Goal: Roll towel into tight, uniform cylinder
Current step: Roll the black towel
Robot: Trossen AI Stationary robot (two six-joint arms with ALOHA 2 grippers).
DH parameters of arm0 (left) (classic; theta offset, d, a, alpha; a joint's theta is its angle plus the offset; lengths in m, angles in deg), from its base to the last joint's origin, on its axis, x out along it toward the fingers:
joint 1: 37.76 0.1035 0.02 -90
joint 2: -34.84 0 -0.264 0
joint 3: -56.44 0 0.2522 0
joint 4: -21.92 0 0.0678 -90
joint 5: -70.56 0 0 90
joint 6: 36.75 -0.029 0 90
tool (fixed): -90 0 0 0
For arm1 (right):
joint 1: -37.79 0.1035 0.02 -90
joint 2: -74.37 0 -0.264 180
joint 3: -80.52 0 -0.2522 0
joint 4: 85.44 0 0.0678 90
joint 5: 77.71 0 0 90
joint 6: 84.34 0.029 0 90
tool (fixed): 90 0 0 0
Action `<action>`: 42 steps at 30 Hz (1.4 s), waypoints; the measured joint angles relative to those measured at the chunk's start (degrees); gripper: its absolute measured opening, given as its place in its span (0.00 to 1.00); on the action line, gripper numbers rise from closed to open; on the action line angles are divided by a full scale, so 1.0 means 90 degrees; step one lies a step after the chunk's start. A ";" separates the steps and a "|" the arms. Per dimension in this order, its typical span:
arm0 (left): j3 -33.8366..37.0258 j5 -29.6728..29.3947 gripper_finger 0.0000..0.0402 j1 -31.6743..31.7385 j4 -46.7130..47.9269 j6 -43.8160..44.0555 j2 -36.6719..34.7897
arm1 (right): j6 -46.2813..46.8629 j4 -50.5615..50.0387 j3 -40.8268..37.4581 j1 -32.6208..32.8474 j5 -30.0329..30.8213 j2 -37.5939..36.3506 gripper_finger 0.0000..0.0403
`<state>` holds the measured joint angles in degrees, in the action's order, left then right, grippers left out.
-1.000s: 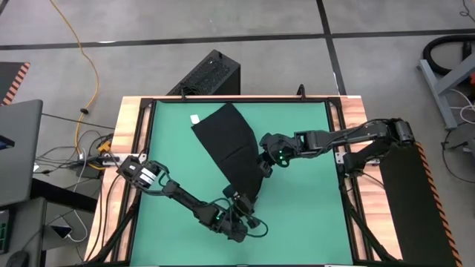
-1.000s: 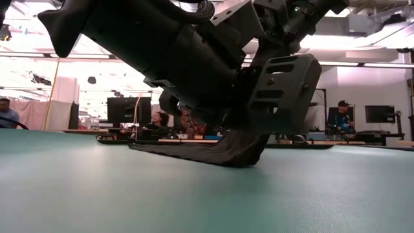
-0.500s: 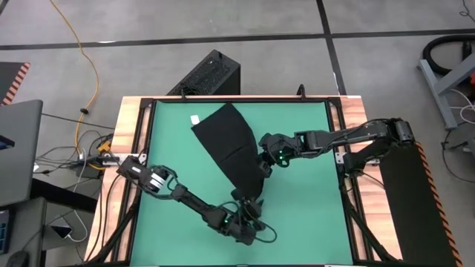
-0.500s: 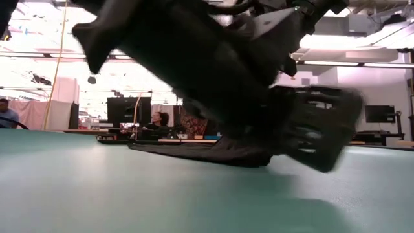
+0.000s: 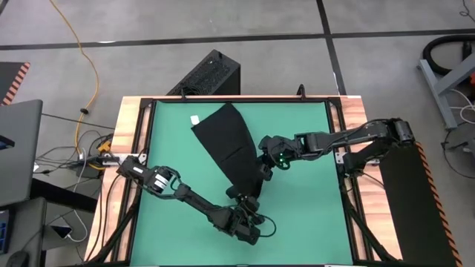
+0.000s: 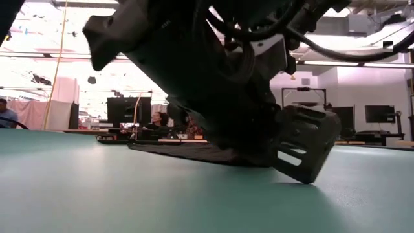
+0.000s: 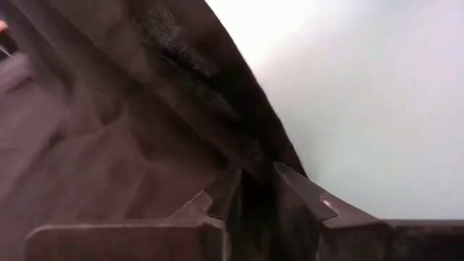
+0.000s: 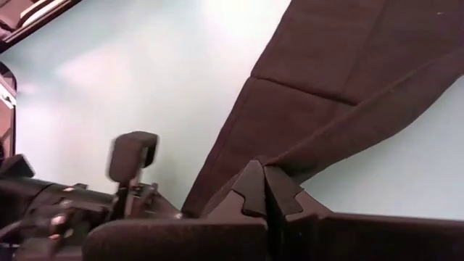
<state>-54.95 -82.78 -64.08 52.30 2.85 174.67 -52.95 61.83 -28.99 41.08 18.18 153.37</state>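
The black towel point(image 5: 226, 141) lies on the green mat point(image 5: 312, 215) as a long wedge, wide at the far end and narrowing to a tip near the front. Its white tag point(image 5: 195, 119) shows at the far left corner. My left gripper point(image 5: 247, 209) is at the near tip, closing on the cloth; the left wrist view shows the towel point(image 7: 145, 109) running in between the fingers point(image 7: 297, 199). My right gripper point(image 5: 264, 172) is at the towel's right edge, shut on a fold of the towel point(image 8: 326, 58). In the low view the towel point(image 6: 174, 147) lies flat behind the left gripper point(image 6: 301, 152).
A black ribbed box point(image 5: 208, 74) stands on the floor behind the table. Black rails point(image 5: 133, 126) frame the mat. The mat is bare to the left and right of the towel. People point(image 6: 6, 113) sit in the room beyond the table.
My left gripper has shifted slightly right and turned at the towel's near tip, and the bunched tip now lies lower on the mat. The right arm has not moved.
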 joint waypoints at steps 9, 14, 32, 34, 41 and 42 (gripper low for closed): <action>0.0005 -0.0115 0.00 -0.0054 0.0646 0.0085 -0.0009 | 0.0003 0.0080 0.0000 0.0050 0.0030 0.0000 0.01; 0.0005 -0.0113 0.00 -0.0192 0.1353 0.0743 -0.0029 | 0.0002 -0.0267 0.0002 0.0048 0.0475 0.0000 0.01; -0.0369 -0.0094 0.00 -0.0433 0.2342 -0.0582 -0.0075 | 0.1170 -0.1346 -0.1002 0.0733 0.1371 -0.0005 0.00; -0.0365 0.0280 0.00 -0.0445 0.2775 -0.0816 -0.0194 | 0.1504 -0.1246 -0.1189 0.0957 0.1517 -0.0002 0.00; -0.0223 0.1100 0.00 -0.0477 0.2430 -0.0872 -0.0564 | 0.2068 -0.0671 -0.1582 0.1592 0.1961 -0.0002 0.00; -0.0199 0.1363 0.01 -0.0423 0.2149 -0.1101 -0.0579 | 0.2125 -0.0681 -0.1596 0.1613 0.2038 -0.0002 0.00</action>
<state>-56.74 -70.51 -67.88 71.64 -7.06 169.45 -33.82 55.70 -43.36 55.60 36.52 153.35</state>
